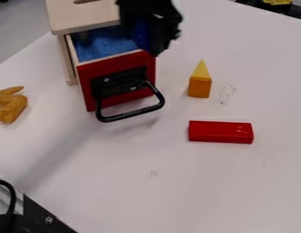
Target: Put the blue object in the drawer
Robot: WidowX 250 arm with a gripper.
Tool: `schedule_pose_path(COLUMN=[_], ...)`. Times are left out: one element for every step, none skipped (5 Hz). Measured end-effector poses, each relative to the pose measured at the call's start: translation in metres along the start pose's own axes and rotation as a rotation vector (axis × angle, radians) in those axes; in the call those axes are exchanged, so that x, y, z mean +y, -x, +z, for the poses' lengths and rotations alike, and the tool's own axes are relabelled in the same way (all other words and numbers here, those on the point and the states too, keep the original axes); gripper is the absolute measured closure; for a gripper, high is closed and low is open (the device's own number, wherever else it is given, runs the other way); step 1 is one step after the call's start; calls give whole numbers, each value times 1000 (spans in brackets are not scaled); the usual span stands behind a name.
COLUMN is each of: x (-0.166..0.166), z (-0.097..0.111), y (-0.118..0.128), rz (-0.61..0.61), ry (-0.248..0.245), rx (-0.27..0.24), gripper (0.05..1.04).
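The gripper (157, 29) is a dark shape at the top, over the right rear part of the drawer; it covers that corner. A dark blue object (140, 34) shows against the gripper's left side, partly hidden by it. Whether it is held or rests on something, I cannot tell. The drawer (119, 60) has a red front and a black handle, and is pulled out of a light wooden cabinet. Brighter blue covers the inside of the drawer.
An orange block with a yellow pointed top (200, 79) stands right of the drawer. A red block (220, 132) lies lower right. A brownish-orange toy (11, 104) is at the left edge. Black hardware with a cable (40, 216) occupies the lower left corner.
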State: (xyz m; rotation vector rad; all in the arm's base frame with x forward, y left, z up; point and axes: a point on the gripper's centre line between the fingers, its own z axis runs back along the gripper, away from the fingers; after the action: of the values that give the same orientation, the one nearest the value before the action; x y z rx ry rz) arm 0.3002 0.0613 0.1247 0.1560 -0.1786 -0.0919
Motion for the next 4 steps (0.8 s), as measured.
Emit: schedule_pose_path(x=[18, 34, 43, 50], z=[-3, -14, -27, -35], y=[9, 7, 6, -1], rz=[63, 103, 142, 171], ry=[-2, -7, 4, 7], rx=[25, 60, 84, 89], gripper=[307, 307, 307, 307])
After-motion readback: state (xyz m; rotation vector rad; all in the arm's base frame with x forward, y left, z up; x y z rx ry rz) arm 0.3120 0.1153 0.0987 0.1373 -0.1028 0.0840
